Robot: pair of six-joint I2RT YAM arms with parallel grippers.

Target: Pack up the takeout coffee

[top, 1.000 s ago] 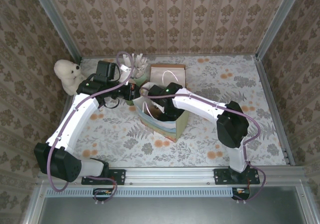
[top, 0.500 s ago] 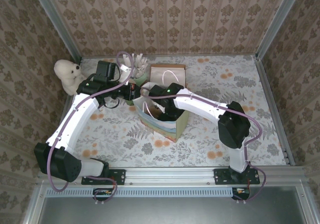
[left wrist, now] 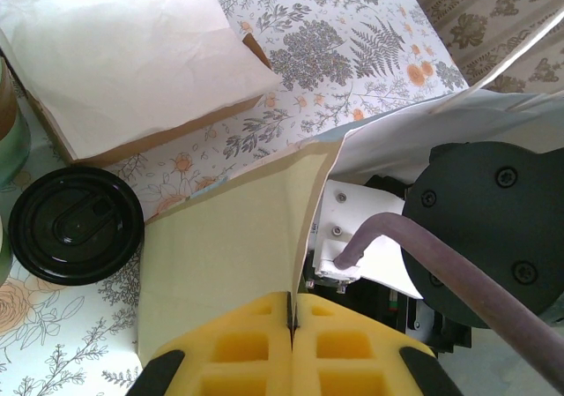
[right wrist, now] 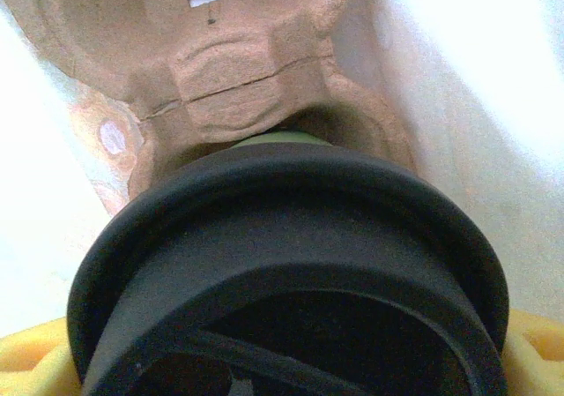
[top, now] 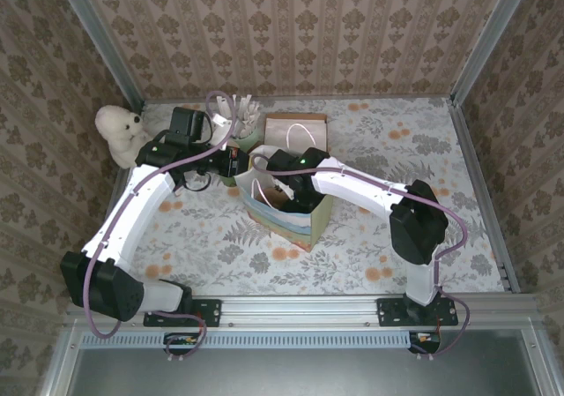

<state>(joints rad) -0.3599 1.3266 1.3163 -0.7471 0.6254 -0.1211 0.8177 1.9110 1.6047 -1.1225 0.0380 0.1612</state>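
The tall pale striped paper bag [top: 304, 224] stands upright at the middle of the floral-printed bench [top: 370, 140], its mouth facing up. The left hand [left wrist: 291, 325] is clenched on the bag's cream wall [left wrist: 238, 255] at the rim, on the side toward 9 o'clock. This pinch probably serves to brace the thin paper and hold the mouth wide so the other arm can work inside.

The right hand [right wrist: 282, 369] reaches down into the bag from 3 o'clock. It grasps the takeout coffee [right wrist: 291, 255], a small dark green paper cup under a black round plastic lid. Its yellow pads [right wrist: 31, 361] sit on either side of the lid, spread wide because the cup is broad. The cup is therefore inside the bag. It hangs upright just above a round well of the brown moulded pulp carrier [right wrist: 238, 78] on the bag's floor, and only a sliver of green shows under the lid. I cannot tell whether its base is seated in the well yet. I judge the step in hand to be lowering it there, since the well would stop it tipping.

Outside the bag, another black round lid [left wrist: 75, 224] sits on the bench at 9 o'clock in the left wrist view, just beside the bag wall. A shallow brown cardboard box with white paper over it lies toward 11 o'clock.
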